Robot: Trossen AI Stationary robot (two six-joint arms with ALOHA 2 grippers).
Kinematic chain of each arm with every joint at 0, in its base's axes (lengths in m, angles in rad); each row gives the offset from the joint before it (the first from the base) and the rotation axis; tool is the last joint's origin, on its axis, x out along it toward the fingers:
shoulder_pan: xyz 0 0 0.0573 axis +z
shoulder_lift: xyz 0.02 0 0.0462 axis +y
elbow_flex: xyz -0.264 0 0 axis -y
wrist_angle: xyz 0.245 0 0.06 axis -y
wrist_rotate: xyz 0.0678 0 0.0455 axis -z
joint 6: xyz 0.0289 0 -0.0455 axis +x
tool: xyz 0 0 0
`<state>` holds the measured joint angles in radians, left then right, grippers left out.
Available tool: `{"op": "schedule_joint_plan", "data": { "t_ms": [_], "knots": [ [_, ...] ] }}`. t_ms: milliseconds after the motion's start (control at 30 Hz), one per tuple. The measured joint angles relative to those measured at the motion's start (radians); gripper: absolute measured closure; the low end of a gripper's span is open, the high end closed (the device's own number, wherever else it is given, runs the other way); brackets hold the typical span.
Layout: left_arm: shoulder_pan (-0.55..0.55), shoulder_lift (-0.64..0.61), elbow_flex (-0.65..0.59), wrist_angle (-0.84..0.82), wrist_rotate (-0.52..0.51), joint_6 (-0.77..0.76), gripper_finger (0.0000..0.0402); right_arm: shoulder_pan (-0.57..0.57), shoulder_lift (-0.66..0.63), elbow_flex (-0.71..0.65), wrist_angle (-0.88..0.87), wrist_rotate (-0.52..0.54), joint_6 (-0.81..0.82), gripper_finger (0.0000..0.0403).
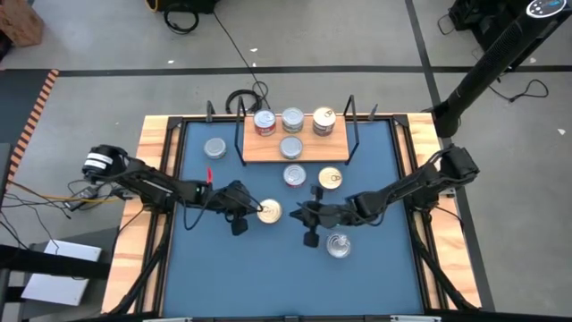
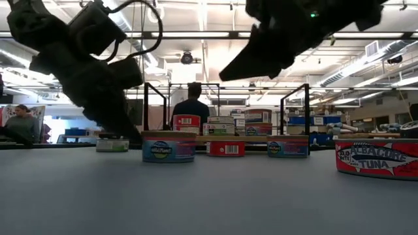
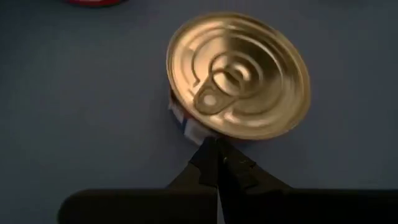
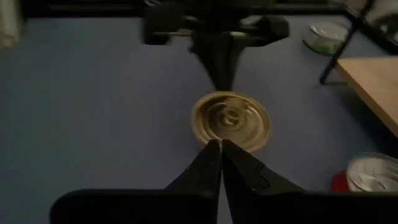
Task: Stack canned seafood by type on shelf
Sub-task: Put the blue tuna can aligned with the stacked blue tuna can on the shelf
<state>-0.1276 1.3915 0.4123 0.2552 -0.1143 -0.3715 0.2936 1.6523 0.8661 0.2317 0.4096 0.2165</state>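
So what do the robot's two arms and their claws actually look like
Both arms are dark, jointed and slim. The left arm has a white-banded cylinder near its base, a small red mark and thin cables along it. The right arm is plain black. The left claw and right claw end in two tapered black fingers.

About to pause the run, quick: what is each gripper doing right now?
Left gripper: shut, tips against the side of the gold-topped tin, not gripping it.
Right gripper: shut, empty, tips in the air short of the same tin's opposite side.

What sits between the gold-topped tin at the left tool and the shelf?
Two loose tins: a silver-topped tin and a gold-topped one lie on the mat between that gold-topped tin and the shelf.
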Motion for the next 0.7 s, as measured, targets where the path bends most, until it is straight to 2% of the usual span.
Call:
{"op": "schedule_joint_plan", "data": {
  "t_ms": [133, 233, 433, 600, 700],
  "knots": [
    [-0.021, 0.058, 0.014, 0.092, 0.005, 0.000, 0.0401, -0.036, 0.036, 0.057, -0.072, -0.041, 0.034, 0.0348],
    [-0.035, 0.094, 0.025, 0.145, 0.004, 0.002, 0.0401, -0.037, 0.067, 0.076, -0.079, -0.073, -0.050, 0.0324],
    [-0.046, 0.183, 0.046, 0.252, 0.016, 0.006, 0.0401, 0.001, 0.112, 0.092, -0.123, -0.046, -0.229, 0.0279],
    [-0.045, 0.245, 0.072, 0.272, 0.032, 0.029, 0.0401, 0.009, 0.157, 0.100, -0.142, -0.059, -0.321, 0.0273],
    [-0.047, 0.273, 0.100, 0.283, 0.045, 0.041, 0.0401, 0.011, 0.175, 0.116, -0.223, -0.059, -0.325, 0.0274]
  ]
}}
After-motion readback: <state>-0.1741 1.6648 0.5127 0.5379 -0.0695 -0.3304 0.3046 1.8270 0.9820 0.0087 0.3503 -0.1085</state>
